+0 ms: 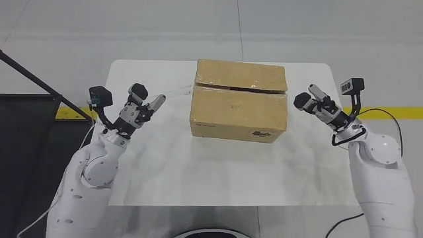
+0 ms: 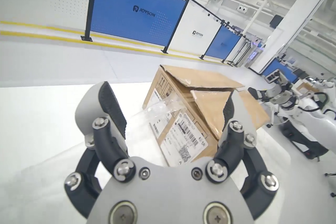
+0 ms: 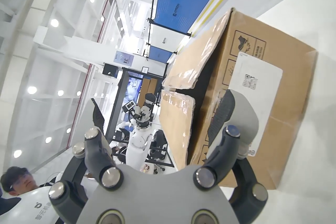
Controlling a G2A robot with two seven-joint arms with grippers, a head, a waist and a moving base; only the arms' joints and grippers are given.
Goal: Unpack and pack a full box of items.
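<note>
Black ribbed rubber pads (image 2: 113,107) line the inner faces of the left gripper (image 1: 149,98), whose rounded grey fingers are spread wide with nothing between them. It hovers over the left part of the white table (image 1: 152,165), aimed at the left end of the cardboard box (image 1: 239,102) and near it without touching. A crinkled strip of clear tape (image 2: 157,107) juts from that end of the box toward the gripper. Seen from the left wrist, a white shipping label (image 2: 187,141) with barcodes sits on the end face just past the open left gripper (image 2: 170,96).

The box (image 2: 202,78) is plain brown corrugated board, rectangular, standing on the far middle of the table with its long side across. Its top flaps (image 1: 241,74) lie nearly shut, meeting at a dark uneven seam, and their edges are ragged and glossy with tape remnants.

The right gripper (image 1: 308,96) hangs just off the box's right end, apart from it, its fingers also spread and empty. In the right wrist view the released right gripper (image 3: 162,104) faces that end of the box (image 3: 275,109), which carries printed handling symbols and a second white label (image 3: 256,78). The flaps there (image 3: 178,114) bow slightly upward.
</note>
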